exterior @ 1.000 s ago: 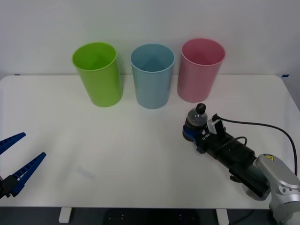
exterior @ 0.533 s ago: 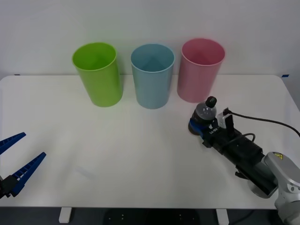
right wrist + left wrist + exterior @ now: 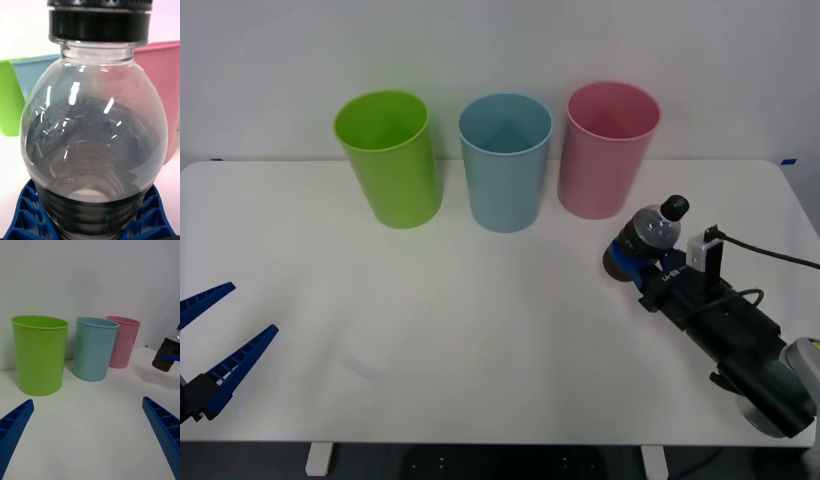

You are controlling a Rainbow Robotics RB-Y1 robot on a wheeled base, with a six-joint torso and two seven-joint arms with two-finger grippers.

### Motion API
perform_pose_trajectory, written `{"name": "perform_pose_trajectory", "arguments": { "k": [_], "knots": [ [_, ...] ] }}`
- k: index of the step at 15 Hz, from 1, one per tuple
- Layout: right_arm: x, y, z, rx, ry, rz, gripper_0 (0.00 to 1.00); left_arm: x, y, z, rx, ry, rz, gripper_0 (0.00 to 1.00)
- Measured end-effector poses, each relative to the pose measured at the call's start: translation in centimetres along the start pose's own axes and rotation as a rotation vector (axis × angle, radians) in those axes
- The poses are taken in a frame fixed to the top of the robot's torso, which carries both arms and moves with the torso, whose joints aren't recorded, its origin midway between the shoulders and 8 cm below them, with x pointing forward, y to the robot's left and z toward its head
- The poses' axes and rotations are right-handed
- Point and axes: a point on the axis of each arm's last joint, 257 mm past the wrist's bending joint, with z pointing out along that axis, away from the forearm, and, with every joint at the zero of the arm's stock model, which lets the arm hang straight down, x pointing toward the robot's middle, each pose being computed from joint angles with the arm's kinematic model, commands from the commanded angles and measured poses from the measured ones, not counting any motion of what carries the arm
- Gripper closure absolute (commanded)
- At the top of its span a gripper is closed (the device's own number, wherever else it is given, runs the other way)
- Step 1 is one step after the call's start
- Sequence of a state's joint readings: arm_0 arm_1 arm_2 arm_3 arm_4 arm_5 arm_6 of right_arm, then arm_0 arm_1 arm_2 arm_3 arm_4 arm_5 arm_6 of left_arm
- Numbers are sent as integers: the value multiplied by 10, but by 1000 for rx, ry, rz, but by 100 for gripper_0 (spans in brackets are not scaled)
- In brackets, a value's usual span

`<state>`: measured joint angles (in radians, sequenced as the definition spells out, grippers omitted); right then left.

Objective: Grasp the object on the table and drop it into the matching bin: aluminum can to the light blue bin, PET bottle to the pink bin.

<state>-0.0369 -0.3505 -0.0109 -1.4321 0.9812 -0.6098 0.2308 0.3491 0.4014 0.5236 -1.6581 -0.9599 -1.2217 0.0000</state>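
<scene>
My right jaws gripped the small clear black-capped plastic bottle low, tilted, beside the tall pink plastic bin; left jaws gaped empty.

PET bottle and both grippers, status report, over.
Right gripper shut on the PET bottle, lifted off the table, beside the pink bin. Left gripper open, parked near edge. Nothing between bottle and bin.

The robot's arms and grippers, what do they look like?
Both grippers, left gripper and right gripper, have blue ribbed fingers with a lattice pattern. The right arm is black near the wrist, then silver-grey, with a black cable looping off it.
</scene>
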Motion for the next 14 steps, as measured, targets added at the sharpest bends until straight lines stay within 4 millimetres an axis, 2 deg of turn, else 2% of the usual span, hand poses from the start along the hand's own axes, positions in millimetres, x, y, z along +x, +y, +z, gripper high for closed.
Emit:
{"name": "perform_pose_trajectory", "arguments": {
  "k": [5, 7, 10, 14],
  "knots": [
    [-59, 15, -33, -22, -80, 94, 100, 0, 0, 0, 0, 0, 0, 0],
    [-81, 18, -40, -28, -101, 117, 100, 0, 0, 0, 0, 0, 0, 0],
    [-111, 19, -38, -46, -126, 136, 100, 0, 0, 0, 0, 0, 0, 0],
    [-155, 10, -22, -69, -163, 106, 100, 0, 0, 0, 0, 0, 0, 0]
  ]
}}
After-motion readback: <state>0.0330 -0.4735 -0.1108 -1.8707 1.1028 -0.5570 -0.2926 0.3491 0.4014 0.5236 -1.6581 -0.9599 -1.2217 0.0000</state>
